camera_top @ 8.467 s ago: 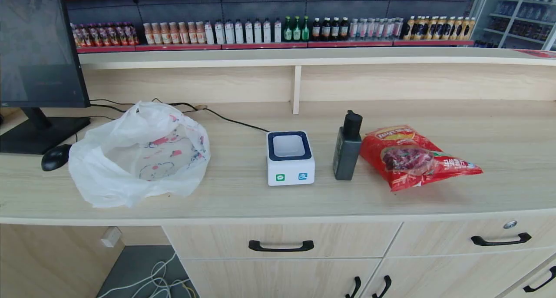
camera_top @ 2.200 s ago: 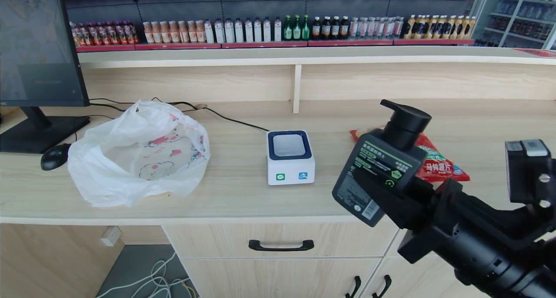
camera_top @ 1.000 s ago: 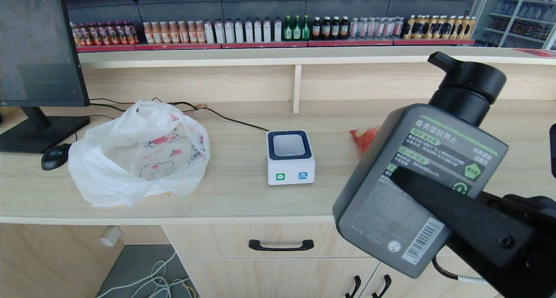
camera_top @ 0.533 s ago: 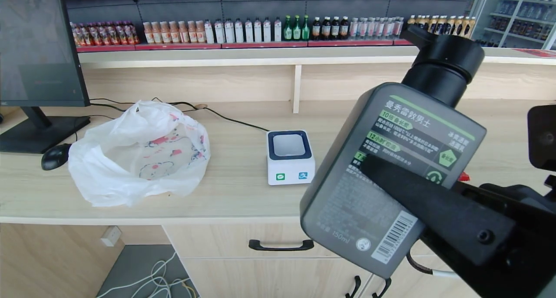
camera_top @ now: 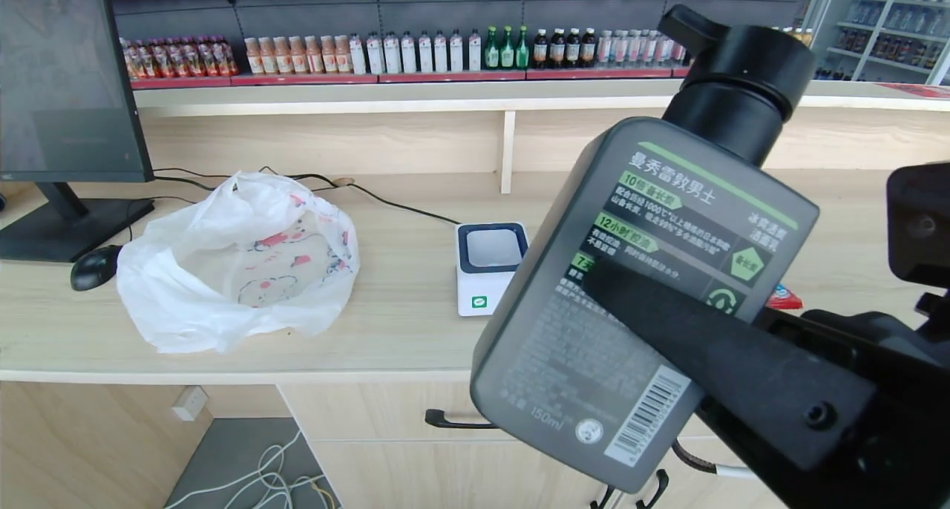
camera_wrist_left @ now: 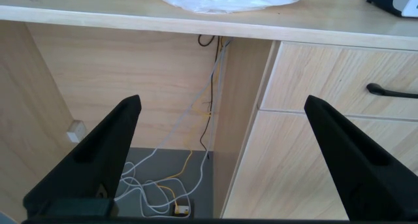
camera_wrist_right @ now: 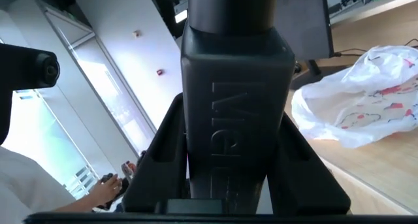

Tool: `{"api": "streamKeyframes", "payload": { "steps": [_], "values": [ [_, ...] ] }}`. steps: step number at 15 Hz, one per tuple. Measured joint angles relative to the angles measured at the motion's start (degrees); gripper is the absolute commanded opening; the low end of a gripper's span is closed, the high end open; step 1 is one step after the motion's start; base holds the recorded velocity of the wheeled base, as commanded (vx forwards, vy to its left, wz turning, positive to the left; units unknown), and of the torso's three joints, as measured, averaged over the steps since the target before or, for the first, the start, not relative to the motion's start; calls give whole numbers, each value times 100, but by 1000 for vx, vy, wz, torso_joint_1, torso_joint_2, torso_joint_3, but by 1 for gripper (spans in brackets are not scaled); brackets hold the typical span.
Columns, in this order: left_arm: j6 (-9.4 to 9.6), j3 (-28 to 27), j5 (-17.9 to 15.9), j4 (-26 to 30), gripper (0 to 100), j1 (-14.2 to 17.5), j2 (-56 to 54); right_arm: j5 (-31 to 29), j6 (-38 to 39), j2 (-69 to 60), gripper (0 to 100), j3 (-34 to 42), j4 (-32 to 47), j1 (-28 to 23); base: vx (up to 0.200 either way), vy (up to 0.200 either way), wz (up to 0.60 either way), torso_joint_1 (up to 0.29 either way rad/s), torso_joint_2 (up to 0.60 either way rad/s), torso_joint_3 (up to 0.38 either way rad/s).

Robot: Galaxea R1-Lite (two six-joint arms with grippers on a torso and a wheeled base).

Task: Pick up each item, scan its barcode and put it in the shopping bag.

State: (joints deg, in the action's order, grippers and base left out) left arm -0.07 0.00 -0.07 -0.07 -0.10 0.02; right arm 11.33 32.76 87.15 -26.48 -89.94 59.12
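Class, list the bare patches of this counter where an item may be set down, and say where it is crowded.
Free: the light wooden counter between the white plastic shopping bag and the white box scanner. Crowded: left end, with black mouse and monitor stand. The raised grey pump bottle hides the right side.

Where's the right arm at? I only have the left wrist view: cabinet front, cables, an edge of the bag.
Observer: The right gripper is up in front of the head camera, shut on the grey pump bottle.
Operator: Barcode on the scanner?
Observer: No. The barcode sits low on the bottle's back label and faces the head camera. The scanner is on the counter behind the bottle.
Operator: Bag ready?
Observer: The shopping bag lies open on the counter, to the robot's left of the scanner, mouth up, its printed inside visible.
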Motion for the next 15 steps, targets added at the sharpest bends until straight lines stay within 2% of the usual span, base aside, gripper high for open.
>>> {"api": "streamKeyframes", "payload": {
  "steps": [9, 11, 15],
  "values": [
    [0, 0, 0, 0, 100, 0, 0, -24, -145, 77, 0, -15, 0, 132, 0, 0, 0, 0, 0, 0],
    [0, 0, -2, 0, 100, 0, 0, -35, -446, 118, 0, 0, 0, -89, 0, 0, 0, 0, 0, 0],
    [0, 0, -2, 0, 100, 0, 0, -49, -1420, 130, 0, 83, 2, -863, 0, 0, 0, 0, 0, 0]
  ]
}}
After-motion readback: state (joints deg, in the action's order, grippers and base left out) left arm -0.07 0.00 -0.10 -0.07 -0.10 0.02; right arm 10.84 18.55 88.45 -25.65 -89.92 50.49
